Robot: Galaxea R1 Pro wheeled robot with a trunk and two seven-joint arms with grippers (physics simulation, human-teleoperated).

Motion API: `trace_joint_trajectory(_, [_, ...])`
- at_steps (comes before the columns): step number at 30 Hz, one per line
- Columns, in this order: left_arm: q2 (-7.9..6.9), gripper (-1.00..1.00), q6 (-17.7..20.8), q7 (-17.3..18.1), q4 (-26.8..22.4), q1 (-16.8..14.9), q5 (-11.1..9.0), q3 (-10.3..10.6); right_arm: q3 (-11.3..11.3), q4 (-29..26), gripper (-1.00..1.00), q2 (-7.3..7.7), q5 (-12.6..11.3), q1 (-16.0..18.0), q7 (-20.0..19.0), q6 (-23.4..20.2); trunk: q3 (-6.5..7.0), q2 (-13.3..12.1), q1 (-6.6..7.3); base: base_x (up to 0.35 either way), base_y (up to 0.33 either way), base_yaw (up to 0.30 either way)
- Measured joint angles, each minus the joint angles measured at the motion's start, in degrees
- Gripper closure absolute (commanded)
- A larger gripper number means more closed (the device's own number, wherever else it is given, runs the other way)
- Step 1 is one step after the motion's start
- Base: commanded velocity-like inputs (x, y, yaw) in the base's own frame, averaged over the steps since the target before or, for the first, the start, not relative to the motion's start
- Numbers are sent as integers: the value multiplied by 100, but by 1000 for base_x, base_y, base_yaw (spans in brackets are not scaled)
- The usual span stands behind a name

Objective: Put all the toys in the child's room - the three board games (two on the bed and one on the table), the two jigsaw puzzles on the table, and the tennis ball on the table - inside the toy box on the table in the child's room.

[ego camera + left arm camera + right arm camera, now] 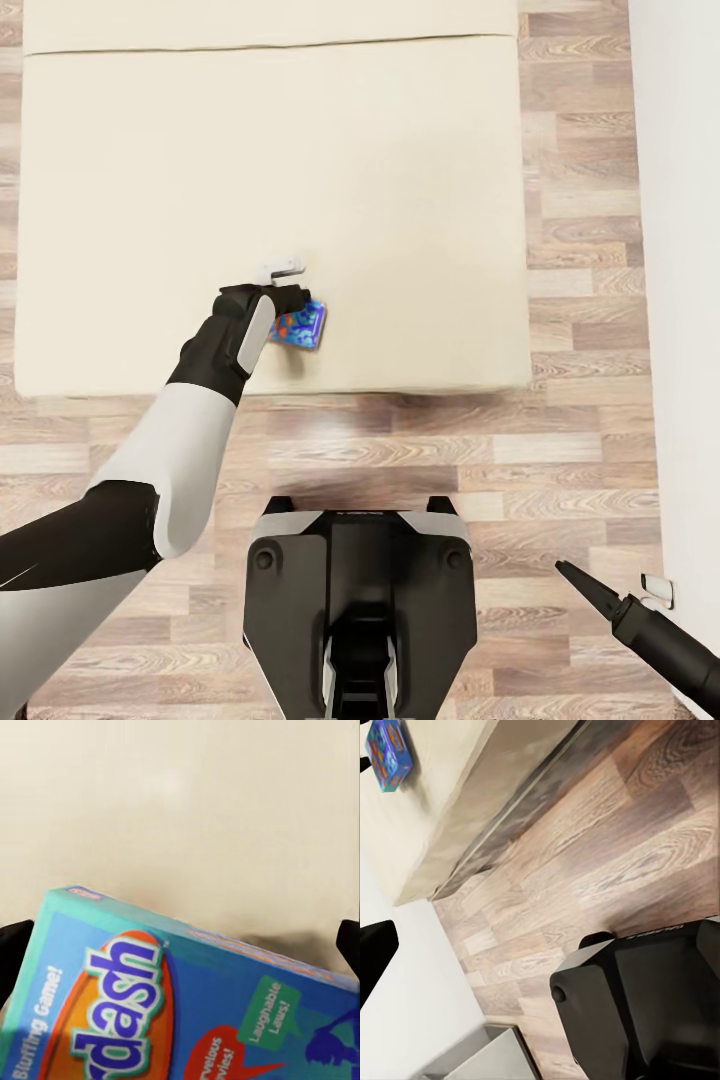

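One board game (300,326), a blue box with an orange oval and white-edged purple lettering ending in "dash", sits at the near edge of the bed (400,200) in the head view, tilted up on one side rather than lying flat. The left gripper (290,300) is right at it, the arm reaching forward from the robot's left over the mattress, with the wrist covering the box's left part.

From the left wrist view, the same box (195,1005) lies between the jaws: one dark finger (13,952) shows at one edge of the frame and the other at the opposite edge, with the box spanning nearly the whole gap and the cream mattress beyond it. The jaws look closed on the box's two sides, though the contact itself falls at the picture's margins and is hard to confirm; a shadow sits under the raised long edge of the box.

The right gripper (585,585) hangs low on the robot's right above the wood plank floor (420,450), well apart from the bed and near the white wall (690,300). Its fingers appear together as a single dark point. The right wrist view catches the box (388,754) far off on the bed, plus the robot's dark base (652,997) on the floor.
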State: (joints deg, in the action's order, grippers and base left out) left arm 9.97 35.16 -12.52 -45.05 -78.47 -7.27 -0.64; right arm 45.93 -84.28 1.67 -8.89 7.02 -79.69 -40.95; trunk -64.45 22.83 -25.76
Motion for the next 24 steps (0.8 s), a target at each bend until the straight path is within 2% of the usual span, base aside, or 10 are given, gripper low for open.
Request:
trace_joint_trajectory(15, [0, -100, 4, 0, -4, 1, 4, 0, 0, -1, -100, 0, -3, 0, -12, 0, 0, 0, -1, -193, -8, 0])
trace_joint_trajectory(24, [0, -100, 2, 0, -2, 2, -1, 0, 0, 0, -100, 2, -1, 0, -11, 0, 0, 0, 1, -129, -14, 0])
